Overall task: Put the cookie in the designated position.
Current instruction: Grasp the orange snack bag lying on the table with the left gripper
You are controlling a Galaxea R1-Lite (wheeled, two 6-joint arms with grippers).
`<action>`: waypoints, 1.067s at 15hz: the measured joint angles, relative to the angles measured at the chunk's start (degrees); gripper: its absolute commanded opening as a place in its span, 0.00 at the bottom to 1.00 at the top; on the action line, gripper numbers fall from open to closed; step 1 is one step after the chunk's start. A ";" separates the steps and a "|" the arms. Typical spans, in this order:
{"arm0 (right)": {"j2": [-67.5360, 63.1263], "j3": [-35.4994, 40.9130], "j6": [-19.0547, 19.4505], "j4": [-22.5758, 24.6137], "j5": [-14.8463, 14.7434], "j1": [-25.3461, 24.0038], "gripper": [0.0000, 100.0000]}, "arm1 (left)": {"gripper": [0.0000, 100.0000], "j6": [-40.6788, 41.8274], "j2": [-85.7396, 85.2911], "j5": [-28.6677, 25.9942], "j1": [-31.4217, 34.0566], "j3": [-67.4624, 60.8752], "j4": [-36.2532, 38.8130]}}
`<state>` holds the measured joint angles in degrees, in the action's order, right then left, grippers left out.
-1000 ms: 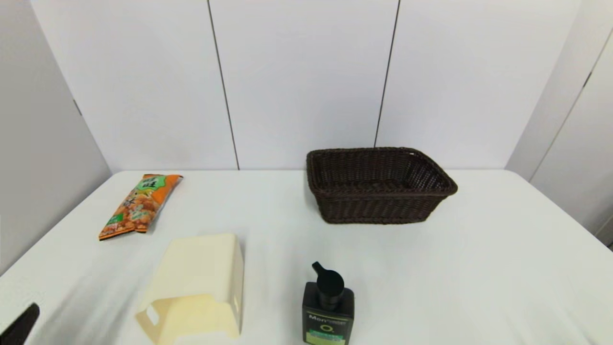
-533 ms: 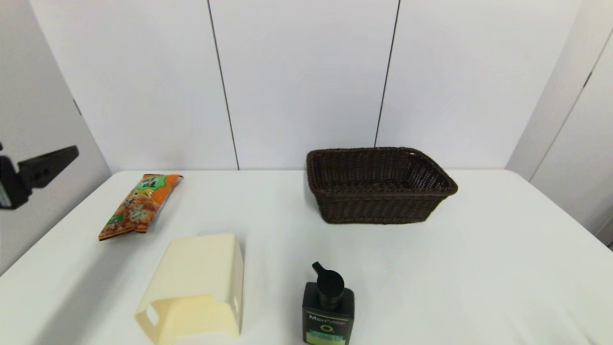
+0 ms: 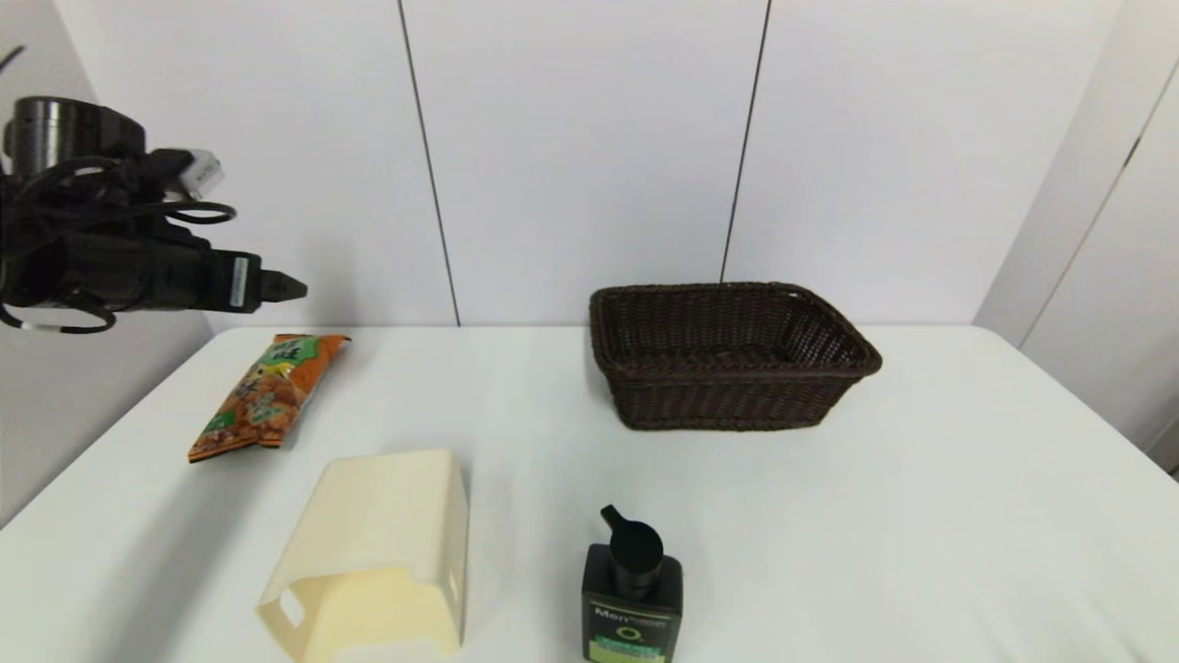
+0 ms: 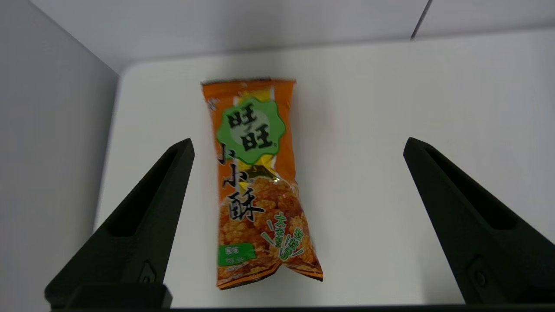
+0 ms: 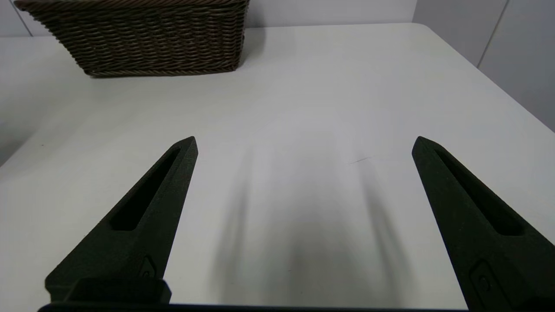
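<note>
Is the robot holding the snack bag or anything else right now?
No, nothing is held. The left gripper is open above the snack bag, which lies flat on the table. The right gripper is open and empty too.

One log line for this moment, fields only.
phase: approach | left gripper: open, above cookie | cookie: flat on table, ungrasped | right gripper: open, idle

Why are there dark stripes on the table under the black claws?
In the right wrist view those stripes are soft shadows the right gripper casts on the table. In the left wrist view the snack bag shines a little where light hits its foil.
</note>
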<state>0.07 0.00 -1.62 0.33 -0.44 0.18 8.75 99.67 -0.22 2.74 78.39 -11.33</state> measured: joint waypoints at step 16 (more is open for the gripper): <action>0.00 0.00 0.00 0.00 0.00 0.00 1.00 | 0.00 1.22 25.08 -5.67 6.24 20.39 -20.75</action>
<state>0.07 0.00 -1.62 0.33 -0.44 0.18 9.97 124.75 -5.89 8.98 98.78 -32.07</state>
